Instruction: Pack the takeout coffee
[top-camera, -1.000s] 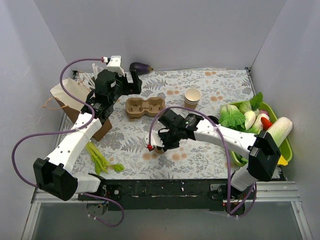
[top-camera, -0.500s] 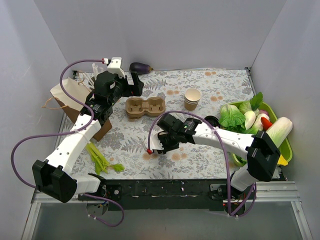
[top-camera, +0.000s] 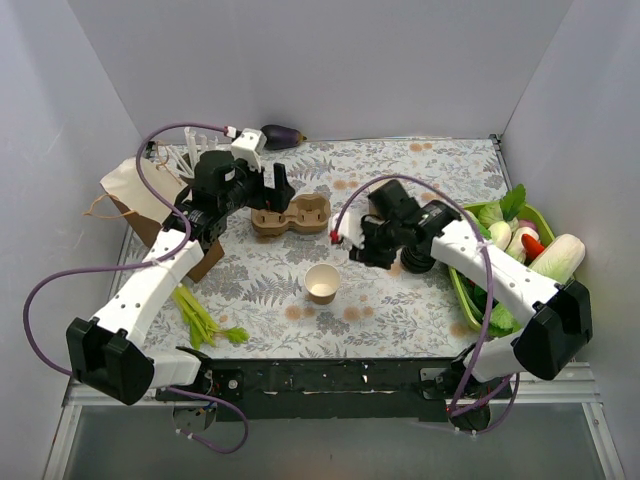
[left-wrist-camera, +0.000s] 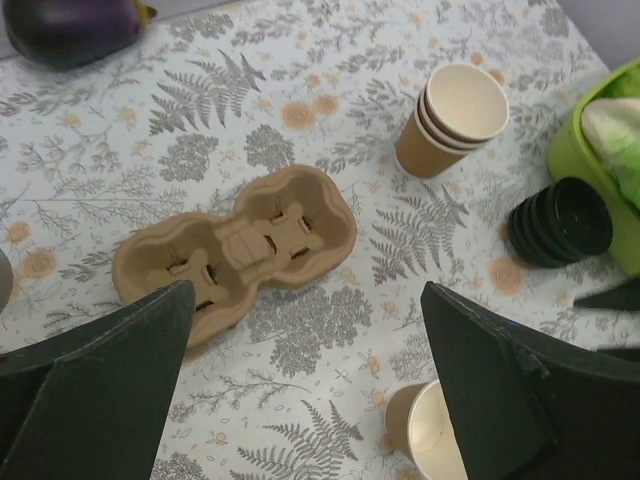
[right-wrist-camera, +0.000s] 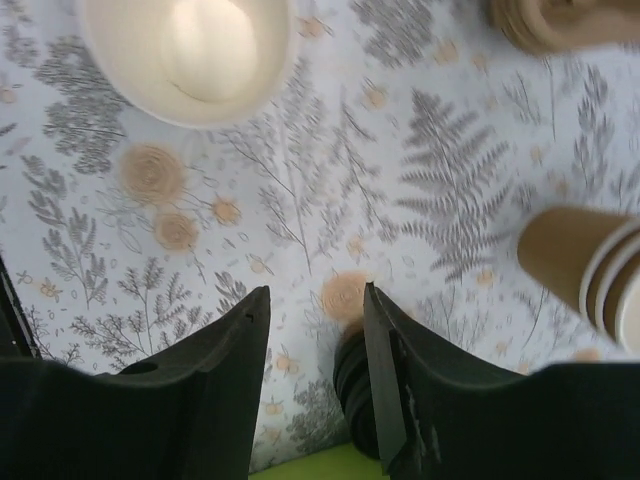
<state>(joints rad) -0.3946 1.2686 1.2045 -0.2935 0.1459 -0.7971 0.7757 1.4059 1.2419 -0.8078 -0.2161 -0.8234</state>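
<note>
No cup with a black lid shows in any view. A single lidless tan paper cup (top-camera: 322, 284) stands upright on the floral cloth; it also shows in the right wrist view (right-wrist-camera: 190, 55) and the left wrist view (left-wrist-camera: 425, 445). My right gripper (top-camera: 362, 245) (right-wrist-camera: 315, 300) is open and empty, hovering beside the pile of black lids (right-wrist-camera: 360, 385) (left-wrist-camera: 560, 222). My left gripper (top-camera: 272, 190) (left-wrist-camera: 308, 300) is open and empty above the pulp cup carrier (top-camera: 290, 215) (left-wrist-camera: 240, 250). The brown paper bag (top-camera: 150, 200) lies at the left.
A stack of lidless cups (left-wrist-camera: 452, 118) (right-wrist-camera: 590, 270) stands behind the right arm. A green tray (top-camera: 460, 290) of vegetables is at the right edge. An eggplant (top-camera: 282, 133) lies at the back and celery (top-camera: 205, 318) at the front left.
My right gripper has let go of the lone cup and moved up and right to the black lids. My left gripper has swung right, over the carrier.
</note>
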